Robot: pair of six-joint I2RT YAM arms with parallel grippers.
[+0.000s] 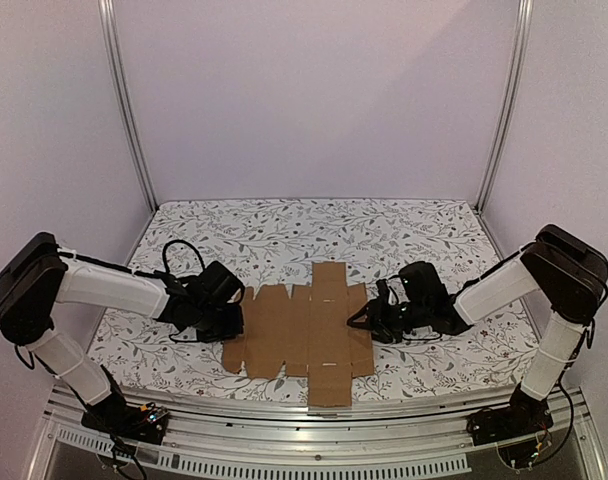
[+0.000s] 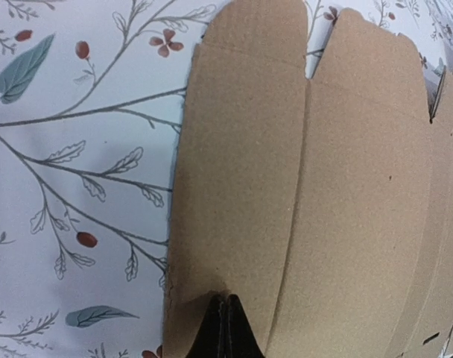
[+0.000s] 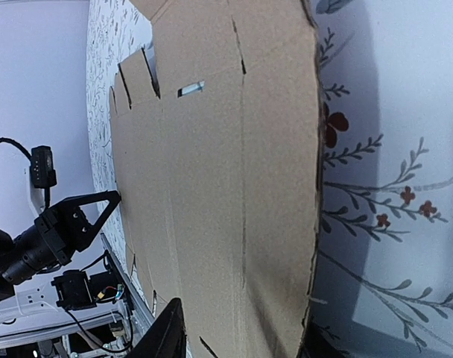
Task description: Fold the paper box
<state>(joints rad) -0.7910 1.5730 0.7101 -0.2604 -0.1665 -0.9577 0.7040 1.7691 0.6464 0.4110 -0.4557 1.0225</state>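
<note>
The left gripper [image 2: 226, 322] is pressed together, its tips resting on the nearest edge of the box [image 1: 309, 330], a flat brown die-cut sheet that spreads away from it toward the right gripper [image 1: 368, 322]. That one meets the sheet's opposite edge with its jaws apart. Its wrist view shows one finger [image 3: 168, 337] over the cardboard and hides the other behind the edge, which stands slightly off the cloth with a shadow under it. The same view also shows the slots and cut flaps, and the left arm [image 3: 59, 233] beyond the sheet. The top view shows the whole outline lying between the two grippers. Under it lies a white cloth [image 1: 284, 225] printed with leaves and red flowers, with pale walls [image 1: 314, 90] and metal posts [image 1: 127, 110] around it.
</note>
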